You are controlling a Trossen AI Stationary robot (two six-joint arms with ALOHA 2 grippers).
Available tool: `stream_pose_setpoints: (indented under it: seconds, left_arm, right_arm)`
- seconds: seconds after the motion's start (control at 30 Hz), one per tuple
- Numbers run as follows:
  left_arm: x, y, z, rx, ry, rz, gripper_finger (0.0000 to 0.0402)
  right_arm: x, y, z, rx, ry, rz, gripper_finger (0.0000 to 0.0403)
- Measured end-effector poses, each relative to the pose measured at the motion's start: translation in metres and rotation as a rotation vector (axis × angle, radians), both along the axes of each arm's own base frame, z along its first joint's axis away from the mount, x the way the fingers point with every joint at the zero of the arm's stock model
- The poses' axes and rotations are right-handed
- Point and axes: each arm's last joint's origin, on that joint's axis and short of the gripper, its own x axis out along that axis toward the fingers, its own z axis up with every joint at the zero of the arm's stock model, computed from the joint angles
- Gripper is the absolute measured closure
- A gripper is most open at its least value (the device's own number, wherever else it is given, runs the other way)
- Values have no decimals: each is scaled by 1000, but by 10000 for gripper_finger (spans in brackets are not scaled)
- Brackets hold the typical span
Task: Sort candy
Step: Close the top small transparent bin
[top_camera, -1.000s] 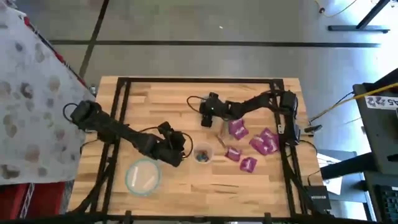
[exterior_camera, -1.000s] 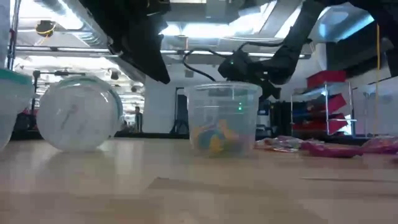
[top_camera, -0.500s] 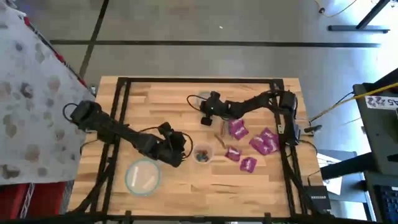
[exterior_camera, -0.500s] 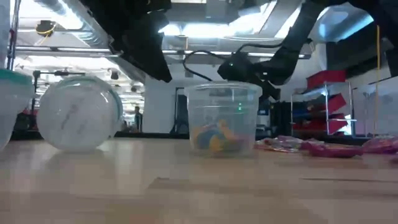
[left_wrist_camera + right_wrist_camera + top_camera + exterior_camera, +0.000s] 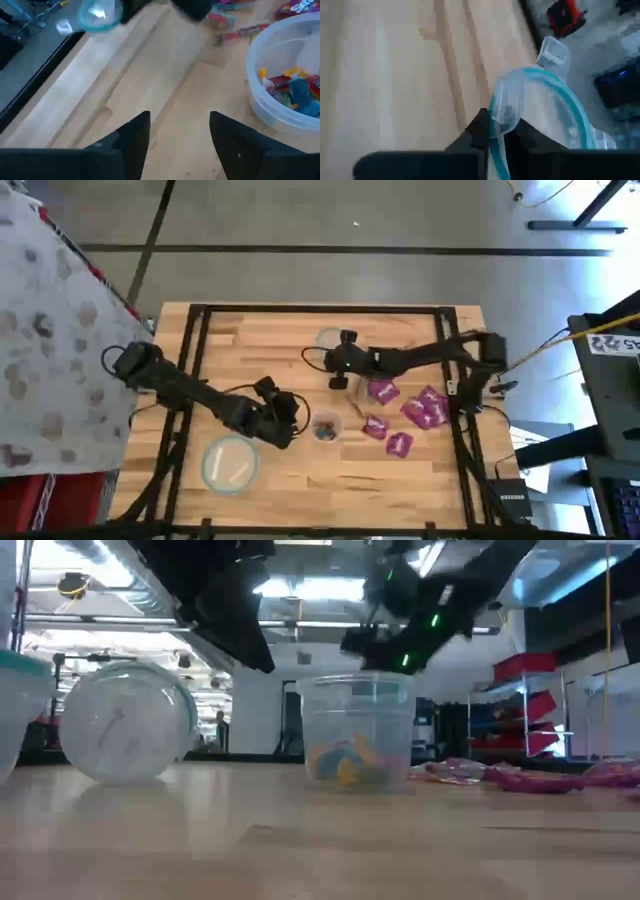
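The right tool (image 5: 492, 131) is closed on the teal rim of a clear lid (image 5: 540, 105), held above the desk (image 5: 260, 340) toward 12 o'clock. The left tool (image 5: 177, 132) stands partly open just beside a clear cup (image 5: 326, 427) with some candy in it. The magenta candy packets (image 5: 418, 410) lie on the desk toward 3 o'clock from this cup.
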Motion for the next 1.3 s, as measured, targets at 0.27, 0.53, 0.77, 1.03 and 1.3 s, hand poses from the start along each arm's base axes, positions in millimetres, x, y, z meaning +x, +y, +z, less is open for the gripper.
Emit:
stream_pose_setpoints:
  seconds: [0.27,0.53,0.77,1.03,1.3]
  left_arm:
    - [-2,-26,21,127,-125,-4,213]
    - [-4,-57,55,191,-206,-81,213]
    - [-4,-68,61,162,-276,-97,213]
    - [5,-74,71,137,-354,-138,213]
    - [18,-60,72,58,-331,-201,213]
  right_arm:
    - [-31,85,42,46,-33,229,401]
    - [-46,148,41,106,-89,311,398]
    - [-51,174,37,121,-135,332,400]
    - [-32,204,8,21,-78,357,402]
    - [-25,218,-5,-39,15,371,403]
